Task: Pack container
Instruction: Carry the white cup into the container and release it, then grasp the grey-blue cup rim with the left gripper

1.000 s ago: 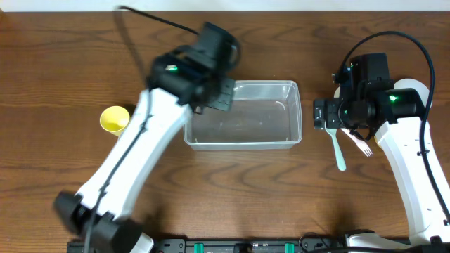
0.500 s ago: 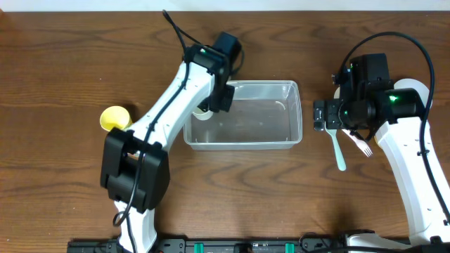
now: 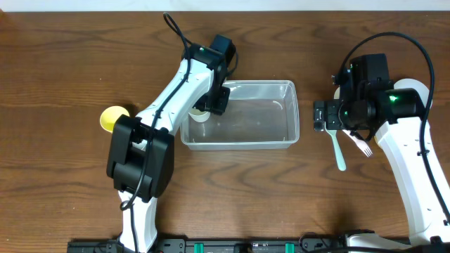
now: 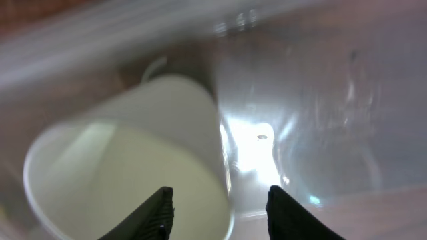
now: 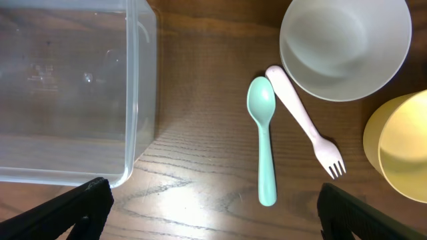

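Note:
The clear plastic container stands mid-table and also shows in the right wrist view. A white cup lies tilted inside its left end and fills the left wrist view. My left gripper hovers over that end. Its fingers are open, with one finger over the cup's mouth and the other outside the cup's wall. My right gripper is open and empty. It hangs above the table between the container and a teal spoon.
A pink fork lies beside the spoon, also seen overhead next to the teal spoon. A white bowl and a yellow cup stand to the right. Another yellow cup stands left of the container.
My left arm came down over the container's left end, where the white cup now lies. The container shifted slightly left. The right arm has not moved.

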Action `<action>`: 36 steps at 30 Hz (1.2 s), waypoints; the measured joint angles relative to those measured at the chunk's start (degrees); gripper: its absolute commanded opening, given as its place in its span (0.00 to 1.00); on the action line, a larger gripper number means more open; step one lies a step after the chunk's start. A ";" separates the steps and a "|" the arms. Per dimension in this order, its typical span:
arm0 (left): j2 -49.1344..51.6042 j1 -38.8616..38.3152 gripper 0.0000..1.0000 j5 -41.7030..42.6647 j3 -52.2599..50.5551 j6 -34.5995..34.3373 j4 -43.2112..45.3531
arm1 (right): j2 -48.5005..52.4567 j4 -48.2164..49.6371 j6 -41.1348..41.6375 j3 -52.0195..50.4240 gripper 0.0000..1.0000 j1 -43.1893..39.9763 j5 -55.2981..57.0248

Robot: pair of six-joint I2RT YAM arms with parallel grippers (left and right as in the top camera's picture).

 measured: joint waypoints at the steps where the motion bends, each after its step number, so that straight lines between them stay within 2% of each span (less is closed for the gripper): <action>1: -0.46 0.00 0.49 0.00 0.02 0.00 -1.03 | 0.00 -0.04 0.00 0.00 0.99 0.00 0.00; 3: -2.80 0.00 0.50 0.00 0.13 0.00 -3.06 | 0.00 -0.07 0.00 0.00 0.99 0.00 0.00; 7: -13.31 0.09 0.59 -1.22 1.38 0.02 -5.01 | 0.00 -0.07 0.00 0.00 0.99 0.00 -0.02; 12: -30.56 3.10 0.60 -2.97 3.98 -0.66 -10.23 | 0.00 -0.04 0.00 0.00 0.99 0.00 0.00; 16: -37.75 9.35 0.60 -3.89 3.39 -3.30 -14.38 | 0.00 0.00 0.00 0.00 0.99 0.00 0.00; 21: -37.53 15.45 0.60 -4.15 -5.14 -6.12 -12.83 | 0.00 -0.04 0.00 0.00 0.99 0.00 -0.02; 30: -31.91 20.68 0.61 -3.39 -30.21 -8.02 1.36 | 0.00 -0.68 0.00 0.00 0.99 0.00 -0.04; 36: -29.20 23.10 0.60 -2.99 -36.87 -8.52 7.30 | 0.00 -0.66 0.00 0.00 0.99 0.00 -0.09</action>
